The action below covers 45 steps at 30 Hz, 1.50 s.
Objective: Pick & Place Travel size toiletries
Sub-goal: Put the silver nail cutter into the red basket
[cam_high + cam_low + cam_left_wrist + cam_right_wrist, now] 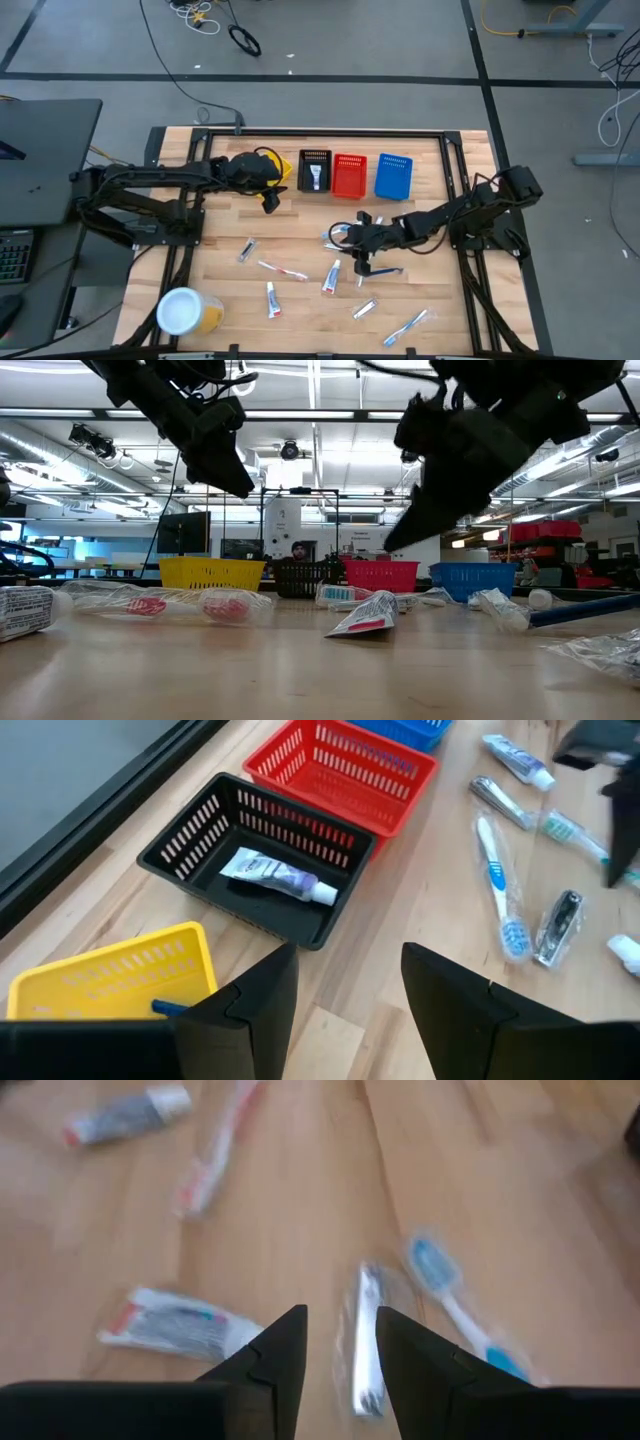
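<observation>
Hovering over wood-grain table (300, 305): right claw (340, 1342) part-open, empty, above silvery razor (366, 1342); left claw (345, 985) part-open.

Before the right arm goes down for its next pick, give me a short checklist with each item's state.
1. Right gripper open, empty: ok.
2. Lined up above a silvery packet: ok.
3. Blue toothbrush beside the packet, apart from it: ok.
4. Left gripper open, near the yellow basket, out of the way: ok.
5. Black basket holds one tube, room left: ok.
6. Height above the table: several centimetres.
</observation>
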Tool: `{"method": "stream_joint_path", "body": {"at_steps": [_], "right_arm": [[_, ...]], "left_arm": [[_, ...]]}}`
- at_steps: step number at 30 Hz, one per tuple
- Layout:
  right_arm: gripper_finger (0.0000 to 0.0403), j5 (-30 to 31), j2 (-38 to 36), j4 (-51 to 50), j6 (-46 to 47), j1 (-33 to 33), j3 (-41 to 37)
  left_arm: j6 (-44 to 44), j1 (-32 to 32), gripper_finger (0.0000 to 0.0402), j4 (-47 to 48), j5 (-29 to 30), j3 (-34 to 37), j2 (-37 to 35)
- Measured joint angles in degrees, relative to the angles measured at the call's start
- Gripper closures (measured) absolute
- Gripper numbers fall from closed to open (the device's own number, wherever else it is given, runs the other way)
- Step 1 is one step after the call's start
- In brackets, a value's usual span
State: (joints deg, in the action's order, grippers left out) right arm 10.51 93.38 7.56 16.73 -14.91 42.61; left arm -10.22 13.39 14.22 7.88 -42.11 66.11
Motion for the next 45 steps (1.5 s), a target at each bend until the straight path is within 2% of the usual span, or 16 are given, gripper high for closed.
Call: {"method": "stream_joint_path", "body": {"at_steps": [10, 20, 24, 32, 45], "right_arm": [[0.0272, 4.33, 6.71, 0.23, 0.40, -0.01, 0.00], [0.0272, 3.01, 9.30, 0.85, 3.59, 0.17, 0.07], [0.0278, 2.98, 9.42, 0.87, 3.36, 0.19, 0.07], [0.0328, 2.83, 9.49, 0.76, 3.19, 0.23, 0.07], [0.0335, 1.33, 8.50, 6.45, 0.82, 0.08, -0.15]], "left_arm": [[-0.03, 0.02, 0.0214, -1.75, 0.02, 0.00, 0.00], [-0.03, 0.04, 0.0214, -1.71, 0.02, 0.00, 0.00], [-0.06, 0.04, 0.0214, -1.70, 0.04, 0.00, 0.00], [0.07, 0.04, 0.0214, -1.71, 0.04, 0.00, 0.00], [0.09, 0.04, 0.0214, -1.72, 0.04, 0.00, 0.00]]}}
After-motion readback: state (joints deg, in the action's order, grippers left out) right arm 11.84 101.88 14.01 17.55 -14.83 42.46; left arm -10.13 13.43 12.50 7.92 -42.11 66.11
